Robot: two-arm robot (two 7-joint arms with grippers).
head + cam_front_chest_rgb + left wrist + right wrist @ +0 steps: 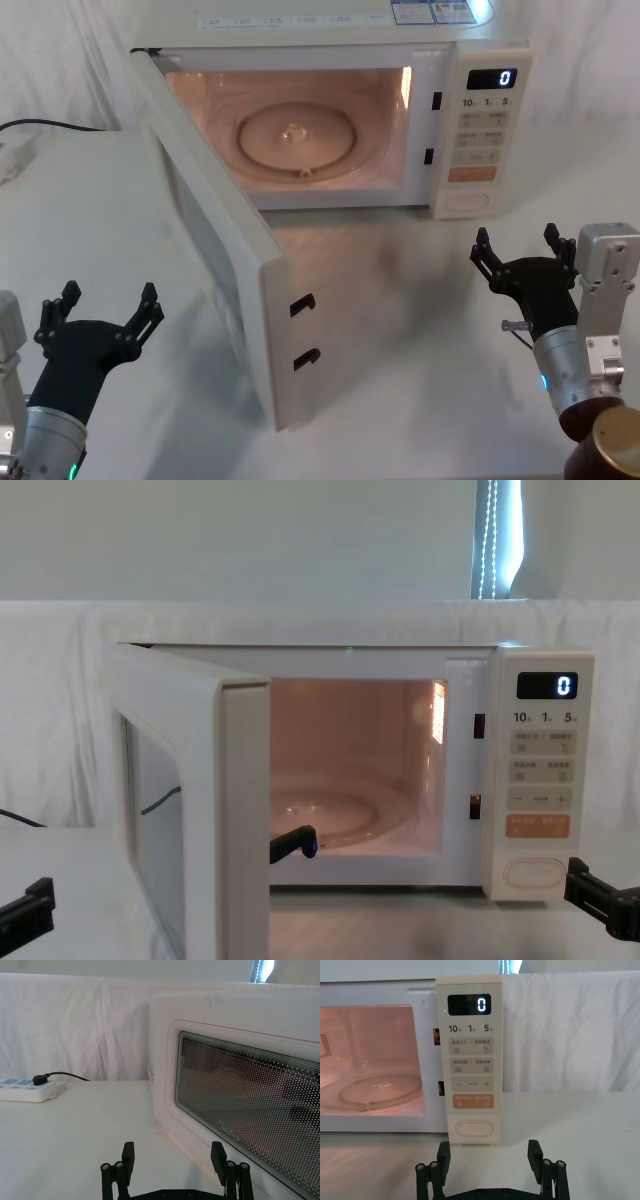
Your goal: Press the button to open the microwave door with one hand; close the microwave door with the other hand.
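At the table's point(420, 330) far edge stands the microwave point(330, 110), its door point(225, 270) swung wide toward the near left, hinged at the left side, with two latch hooks on its free edge. Inside, the lit cavity glows pinkish over a glass turntable point(295, 135). On the keypad panel point(470, 1060) at the right, the display point(469, 1004) reads "0"; below it are printed "10", "1" and "5" with small characters, then beige keys with text too small to read, a "−" and "+" bar, an orange key point(473, 1100), and at the bottom the button point(474, 1128), plain and oval. Before that panel, near the table's right edge, the right gripper point(523, 250) hovers with fingers spread, holding nothing and apart from the button. Near the front left corner the left gripper point(100, 305) hangs released too, just beside the door's outer face, whose dotted dark window point(250, 1105) has a thin pink outline; the logo there cannot be read. Toward the far left edge lies a white power strip point(25, 1090) with a black plug in it.
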